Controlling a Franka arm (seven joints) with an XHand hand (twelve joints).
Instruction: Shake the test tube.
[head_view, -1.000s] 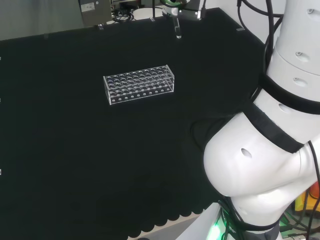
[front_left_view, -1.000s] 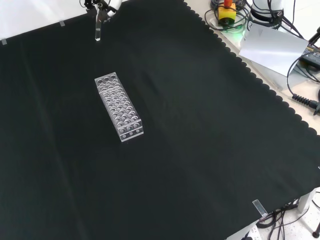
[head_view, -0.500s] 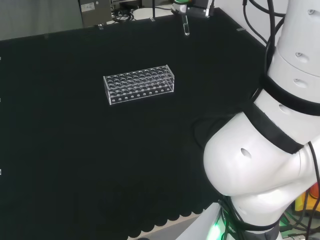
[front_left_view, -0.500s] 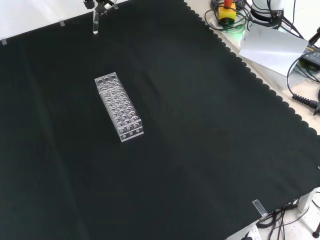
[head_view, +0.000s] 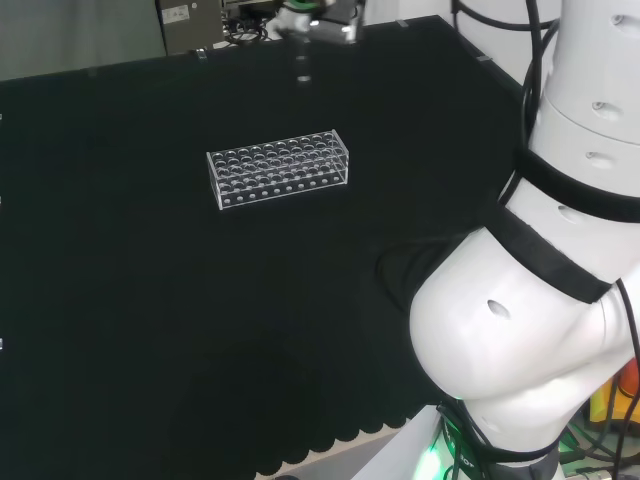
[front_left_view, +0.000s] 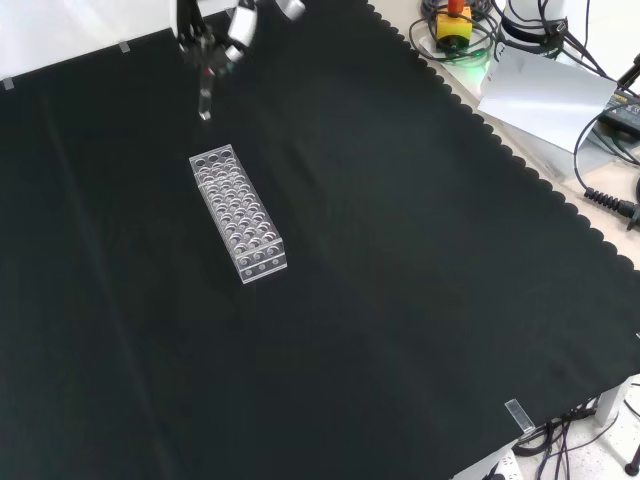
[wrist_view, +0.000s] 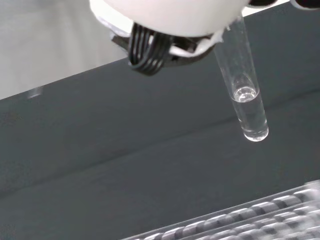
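Note:
A clear test tube hangs upright from my hand, whose fingers pinch its upper end. It is in the air beyond the far end of the rack in the front view. In the head view the test tube shows blurred below the hand, beyond the rack. The wrist view shows the test tube with a little clear liquid at its round bottom, above the black cloth, with the rack below it. The clear plastic rack with several holes stands on the cloth with nothing visible in it.
The arm's white links stand at the right of the head view. Beyond the cloth's scalloped edge in the front view lie a grey sheet, a yellow and red button box and cables.
The hand and tube have swung left in the head view, and down towards the rack's far end in the front view. The rack has not moved.

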